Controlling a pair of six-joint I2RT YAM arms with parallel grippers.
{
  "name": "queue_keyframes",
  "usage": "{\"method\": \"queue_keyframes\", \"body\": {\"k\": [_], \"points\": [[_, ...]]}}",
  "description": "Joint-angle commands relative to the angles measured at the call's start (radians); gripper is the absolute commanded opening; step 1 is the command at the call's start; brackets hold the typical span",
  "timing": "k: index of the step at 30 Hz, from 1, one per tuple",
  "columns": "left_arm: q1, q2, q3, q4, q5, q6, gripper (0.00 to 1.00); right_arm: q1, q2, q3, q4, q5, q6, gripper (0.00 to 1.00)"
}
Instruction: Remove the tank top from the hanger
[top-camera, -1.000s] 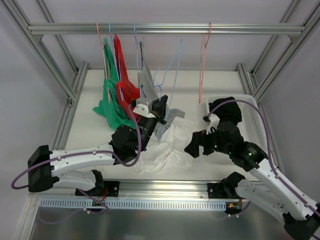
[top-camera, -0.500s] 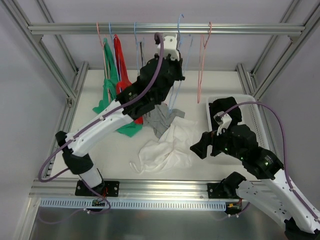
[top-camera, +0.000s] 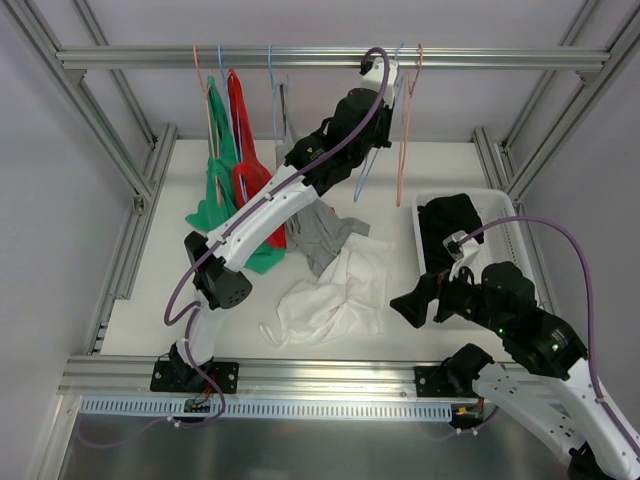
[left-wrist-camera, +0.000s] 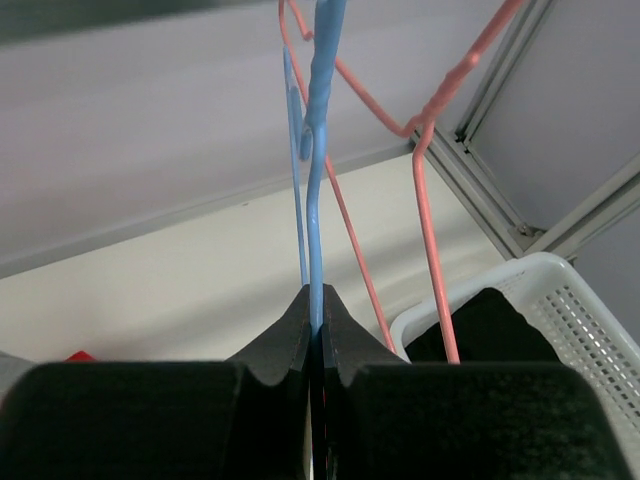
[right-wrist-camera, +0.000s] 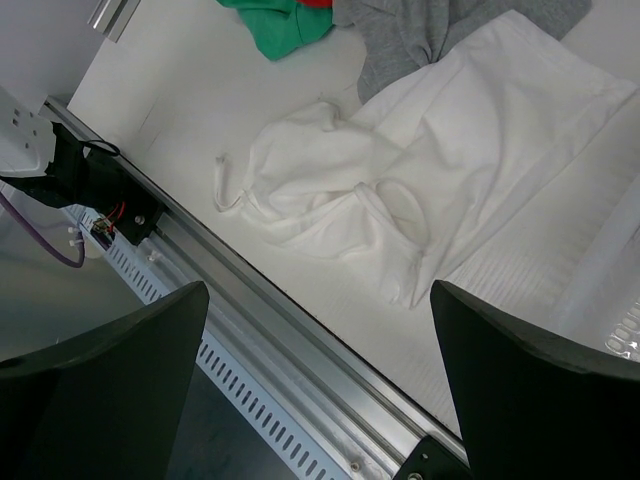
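The white top (top-camera: 335, 295) lies loose on the table (top-camera: 200, 290), removal apparently done; left gripper (left-wrist-camera: 315, 305) pinches the bare blue hanger (left-wrist-camera: 318, 180) near the rail (top-camera: 300, 58), right gripper (right-wrist-camera: 318, 330) spread wide, empty.

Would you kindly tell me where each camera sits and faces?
Top external: above, behind the bases, looking down at the table; both arms show.
Left wrist: by the rail, along the shut left gripper pinching a blue hanger.
Right wrist: past the open right gripper, down at the white tank top.
Shared: top and right wrist both show that top.
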Motion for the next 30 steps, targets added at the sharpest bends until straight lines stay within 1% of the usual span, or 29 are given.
{"method": "queue_keyframes", "body": {"k": [1,4,10,16,17,19,20,22,23,24,25,26,27,28,29,30], "points": [[0.013,0.012,0.051,0.021,0.018,-0.007,0.00,0.006,-0.004,0.020,-0.006,0.009,0.000,0.99],[0.015,0.007,0.004,0.071,0.008,-0.007,0.00,0.006,0.009,-0.009,0.008,-0.004,0.007,0.99],[0.016,0.009,-0.010,0.105,-0.026,-0.018,0.00,0.004,0.016,-0.061,0.057,-0.035,0.019,0.99],[0.018,-0.031,-0.124,0.107,-0.037,-0.048,0.00,0.004,0.053,-0.087,0.091,-0.029,0.008,0.99],[0.018,-0.042,-0.160,0.107,-0.031,-0.052,0.14,0.006,0.073,-0.090,0.103,-0.032,0.004,0.99],[0.016,-0.092,-0.202,0.105,-0.028,-0.068,0.25,0.004,0.096,-0.099,0.123,-0.040,-0.007,0.99],[0.016,-0.117,-0.261,0.108,-0.035,-0.074,0.37,0.004,0.125,-0.104,0.132,-0.038,-0.016,1.00],[0.016,-0.196,-0.321,0.108,-0.075,-0.099,0.56,0.006,0.163,-0.118,0.154,-0.018,-0.021,0.99],[0.015,-0.228,-0.381,0.108,-0.089,-0.104,0.71,0.006,0.214,-0.127,0.165,-0.011,-0.023,1.00],[0.013,-0.262,-0.419,0.108,-0.116,-0.107,0.76,0.007,0.237,-0.136,0.181,-0.011,-0.023,0.99],[0.010,-0.337,-0.455,0.110,-0.127,-0.108,0.79,0.007,0.260,-0.150,0.204,-0.020,-0.020,1.00],[0.007,-0.377,-0.526,0.111,-0.144,-0.110,0.82,0.010,0.282,-0.176,0.261,-0.027,-0.015,1.00],[0.006,-0.416,-0.567,0.113,-0.156,-0.110,0.99,0.016,0.332,-0.188,0.290,-0.021,-0.010,1.00],[0.003,-0.496,-0.605,0.113,-0.199,-0.111,0.99,0.023,0.361,-0.194,0.331,0.007,-0.010,1.00],[-0.001,-0.541,-0.697,0.114,-0.231,-0.114,0.99,0.024,0.395,-0.196,0.346,0.031,-0.010,0.99],[-0.001,-0.583,-0.749,0.114,-0.261,-0.120,0.99,0.032,0.471,-0.194,0.359,0.051,-0.012,0.99]]}}
